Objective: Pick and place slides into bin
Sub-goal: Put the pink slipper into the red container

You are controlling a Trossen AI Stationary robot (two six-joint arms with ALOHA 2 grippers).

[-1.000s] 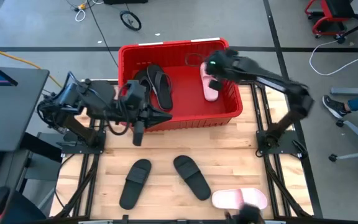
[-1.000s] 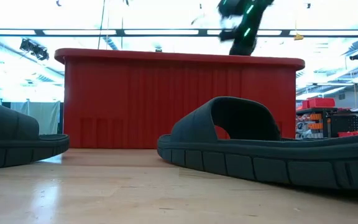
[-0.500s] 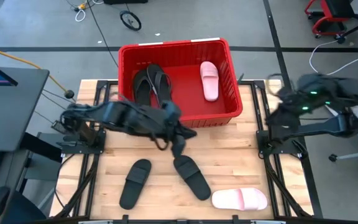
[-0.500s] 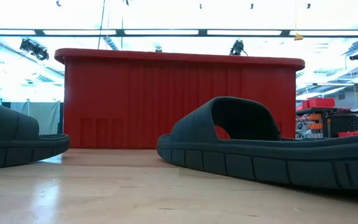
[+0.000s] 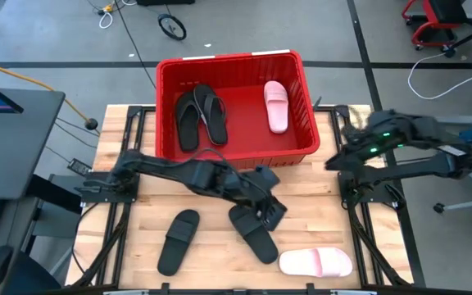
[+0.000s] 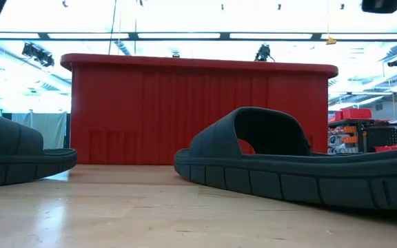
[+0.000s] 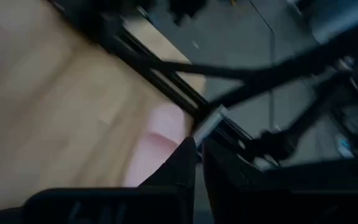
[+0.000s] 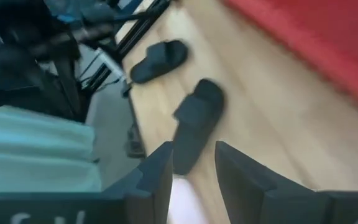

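Nearest me, at about 5 o'clock on the table (image 5: 318, 205), lies a pink slide (image 5: 316, 262). Just beyond it my left tool (image 5: 270, 210) hovers over the toe end of a black slide (image 5: 252, 233), its fingers (image 7: 178, 167) drawn narrow with only a thin gap between them and nothing held. A second black slide (image 5: 178, 241) rests at 7 o'clock, apart from the first. My right tool (image 5: 334, 161) hangs inside the table's 3 o'clock edge, fingers (image 8: 156, 169) parted, empty. Farthest, at 12 o'clock, the red bin (image 5: 301, 146) holds two black slides (image 5: 200, 115) side by side and another pink slide (image 5: 275, 106).
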